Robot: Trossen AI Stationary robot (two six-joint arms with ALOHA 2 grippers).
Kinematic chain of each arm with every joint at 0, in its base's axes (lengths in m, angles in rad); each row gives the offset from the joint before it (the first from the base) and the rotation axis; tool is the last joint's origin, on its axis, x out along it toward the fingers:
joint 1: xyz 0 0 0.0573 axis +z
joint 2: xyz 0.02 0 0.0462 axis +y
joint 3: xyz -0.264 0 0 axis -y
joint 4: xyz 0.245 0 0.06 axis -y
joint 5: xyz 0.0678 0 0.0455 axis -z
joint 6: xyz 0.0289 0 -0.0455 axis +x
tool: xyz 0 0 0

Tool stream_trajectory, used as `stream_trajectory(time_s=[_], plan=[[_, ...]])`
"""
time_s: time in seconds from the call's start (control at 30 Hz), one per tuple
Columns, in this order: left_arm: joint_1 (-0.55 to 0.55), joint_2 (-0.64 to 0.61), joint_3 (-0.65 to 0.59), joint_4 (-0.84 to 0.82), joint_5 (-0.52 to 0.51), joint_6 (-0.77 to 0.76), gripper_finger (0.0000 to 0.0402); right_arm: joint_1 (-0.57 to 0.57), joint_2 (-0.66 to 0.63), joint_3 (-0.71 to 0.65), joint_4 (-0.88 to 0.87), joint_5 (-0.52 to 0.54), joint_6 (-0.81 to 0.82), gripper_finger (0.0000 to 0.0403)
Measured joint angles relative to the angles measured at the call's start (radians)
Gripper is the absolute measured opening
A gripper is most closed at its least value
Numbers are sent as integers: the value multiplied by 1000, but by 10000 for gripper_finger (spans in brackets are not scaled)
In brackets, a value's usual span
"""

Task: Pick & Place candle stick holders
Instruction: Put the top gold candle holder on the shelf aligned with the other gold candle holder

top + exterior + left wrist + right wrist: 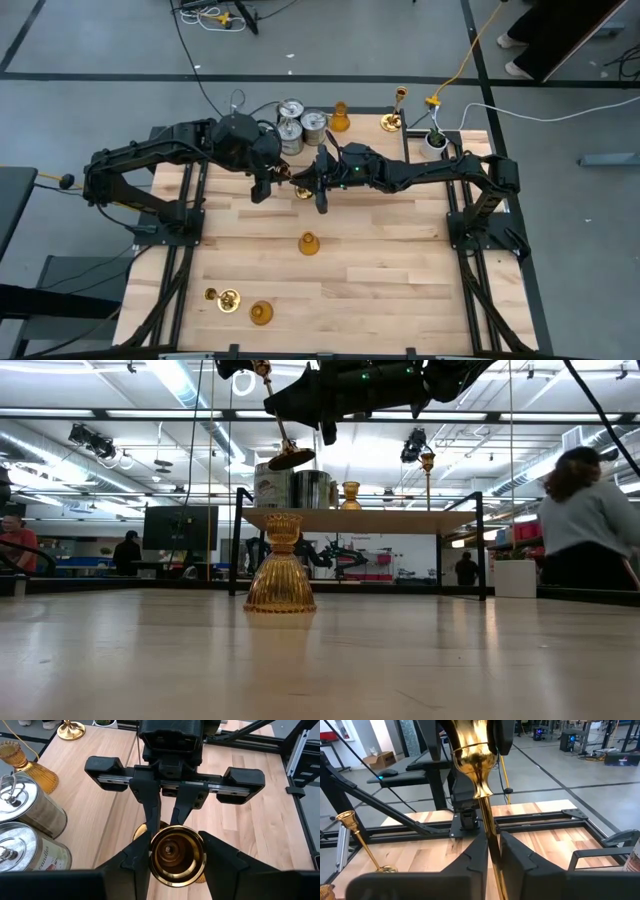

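Item: brass holder (176, 851), mid-handover. My left gripper (172, 862) clasps its cup; my right gripper (492, 851) pinches the stem. Next: left releases.

High cam: straight down over whole table (400, 260), both arms in shot. Low cam: at tabletop level, looks across boards to room behind; amber holder (280, 563) close to lens. L wrist cam: v. close, looks past own fingers (134, 862) at brass holder (177, 851). R wrist cam: equally close, same brass holder. High & low share the amber holder mid-table.
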State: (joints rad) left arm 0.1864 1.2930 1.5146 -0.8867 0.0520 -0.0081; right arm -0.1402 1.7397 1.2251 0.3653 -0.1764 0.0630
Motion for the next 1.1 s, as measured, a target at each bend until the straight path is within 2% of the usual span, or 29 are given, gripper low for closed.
stream_trajectory(time_s=[0.3,0.6,0.8,1.1], plan=[[0,0,0,4,-15,6,207,0,-1,-2,7,-6,3,10],[0,-2,0,0,-4,-7,251,0,-13,-2,15,10,4,8],[0,-25,-1,-2,-10,-7,264,0,-66,-2,-26,108,-6,8],[0,-52,0,20,-33,-7,257,0,-166,-2,-186,229,-71,7]])
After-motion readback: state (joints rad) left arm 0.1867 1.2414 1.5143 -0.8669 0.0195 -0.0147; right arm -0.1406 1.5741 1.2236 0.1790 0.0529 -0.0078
